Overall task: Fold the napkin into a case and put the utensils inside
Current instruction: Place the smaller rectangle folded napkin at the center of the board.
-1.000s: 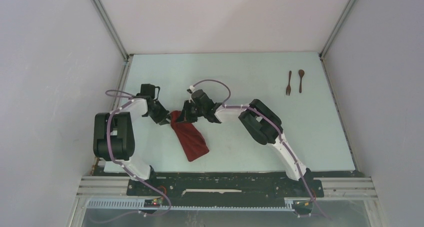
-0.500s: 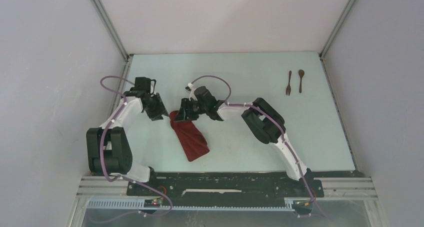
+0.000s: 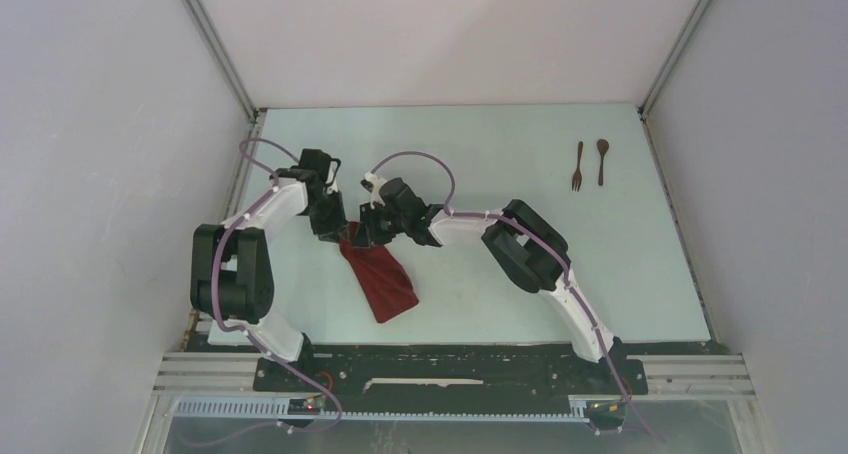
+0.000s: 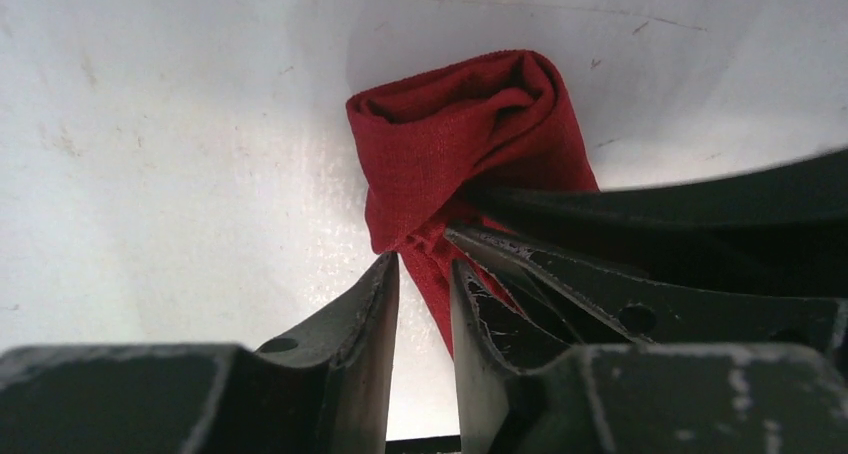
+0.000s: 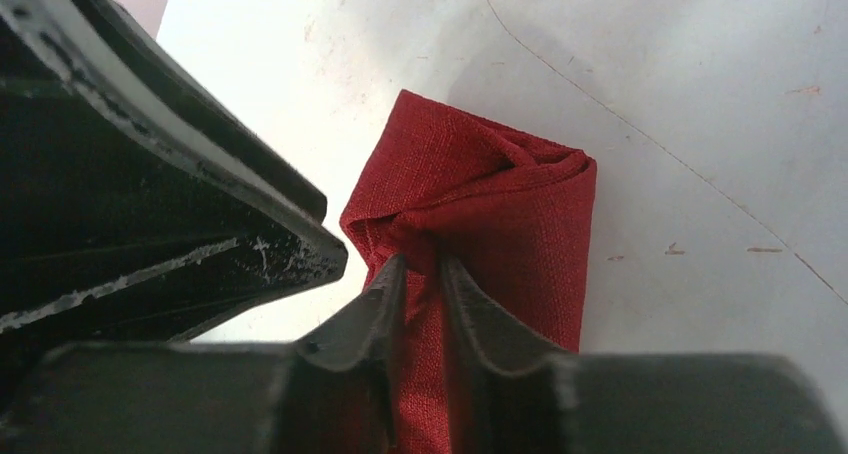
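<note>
Both at napkin (image 3: 385, 279) | right fingers (image 5: 372, 319) pinch fold | left fingers (image 4: 365, 324) narrow, grip unclear

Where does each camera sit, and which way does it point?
Top external: above and behind the arms, looking down at the pale table; both arms show.
Left wrist: on the left arm, looking along the left pincer at the dark red cloth napkin.
Right wrist: likewise, along the right pincer.
Shared: both wrist views face the napkin's bunched end from opposite sides.
</note>
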Controlling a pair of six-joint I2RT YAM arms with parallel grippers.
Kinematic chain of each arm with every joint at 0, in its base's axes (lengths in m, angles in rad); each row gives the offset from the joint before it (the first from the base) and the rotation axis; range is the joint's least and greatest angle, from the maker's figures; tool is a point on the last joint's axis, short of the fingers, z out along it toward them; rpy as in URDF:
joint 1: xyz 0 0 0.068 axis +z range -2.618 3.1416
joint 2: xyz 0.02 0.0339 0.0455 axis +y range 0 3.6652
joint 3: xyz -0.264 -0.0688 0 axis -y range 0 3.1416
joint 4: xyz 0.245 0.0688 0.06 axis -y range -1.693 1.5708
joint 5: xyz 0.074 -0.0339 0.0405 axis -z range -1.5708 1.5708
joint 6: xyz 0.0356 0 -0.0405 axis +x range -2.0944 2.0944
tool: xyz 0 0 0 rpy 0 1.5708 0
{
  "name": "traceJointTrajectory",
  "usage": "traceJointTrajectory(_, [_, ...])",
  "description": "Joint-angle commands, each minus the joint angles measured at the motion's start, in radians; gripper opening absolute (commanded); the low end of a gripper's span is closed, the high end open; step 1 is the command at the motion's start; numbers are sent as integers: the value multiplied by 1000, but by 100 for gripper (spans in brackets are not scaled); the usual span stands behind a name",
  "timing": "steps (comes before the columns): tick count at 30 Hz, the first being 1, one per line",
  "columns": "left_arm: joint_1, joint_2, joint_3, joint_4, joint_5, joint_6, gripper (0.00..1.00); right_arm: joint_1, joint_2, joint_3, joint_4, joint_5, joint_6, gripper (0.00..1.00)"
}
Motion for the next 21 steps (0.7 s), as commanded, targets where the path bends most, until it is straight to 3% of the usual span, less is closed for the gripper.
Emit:
traceJointTrajectory(1, [-34, 46, 83, -38, -95, 33, 31, 12, -10, 26, -41, 27, 5, 21])
traceJointTrajectory(6, [-68, 106, 122, -65, -170, 38, 26, 1, -6, 10, 8, -13, 66, 0])
traceJointTrajectory(21, [-150, 175, 187, -111, -357, 45, 30, -26, -3, -29, 102, -71, 156, 0])
